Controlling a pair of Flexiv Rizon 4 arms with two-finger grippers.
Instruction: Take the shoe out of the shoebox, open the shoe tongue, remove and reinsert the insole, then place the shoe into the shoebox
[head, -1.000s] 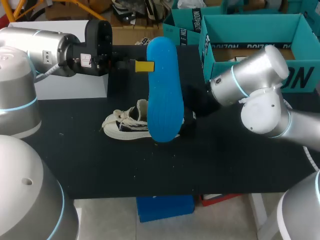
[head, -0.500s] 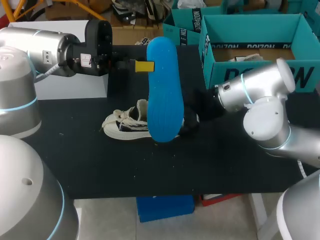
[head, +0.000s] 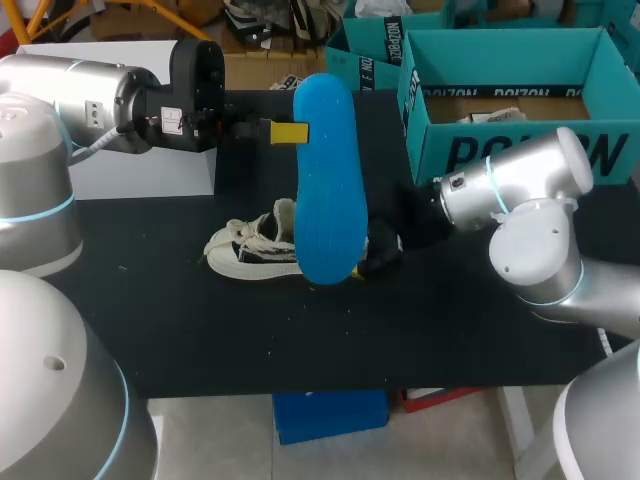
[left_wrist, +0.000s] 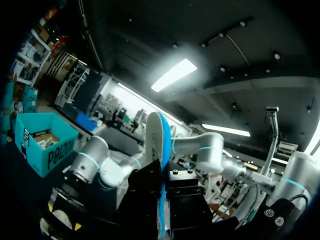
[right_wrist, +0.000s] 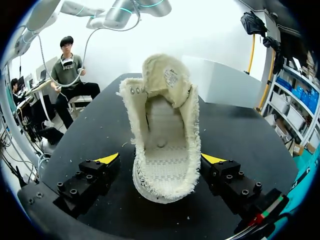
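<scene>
A blue insole hangs upright above the table's middle, with my left gripper shut on its upper edge. In the left wrist view the insole runs edge-on between the black fingers. Below it the cream and black shoe lies on the black table, toe towards the left. My right gripper stands open at the shoe's heel. In the right wrist view the shoe shows its bare inside with the tongue folded up, and the heel sits between the yellow-tipped fingers. The teal shoebox stands at the back right.
A white block stands at the back left under my left arm. A second teal box sits behind the insole. The table's front edge runs below the shoe, with bare black surface between.
My right arm has turned only slightly, keeping its open gripper at the shoe's heel. The left arm and the insole have stayed put.
</scene>
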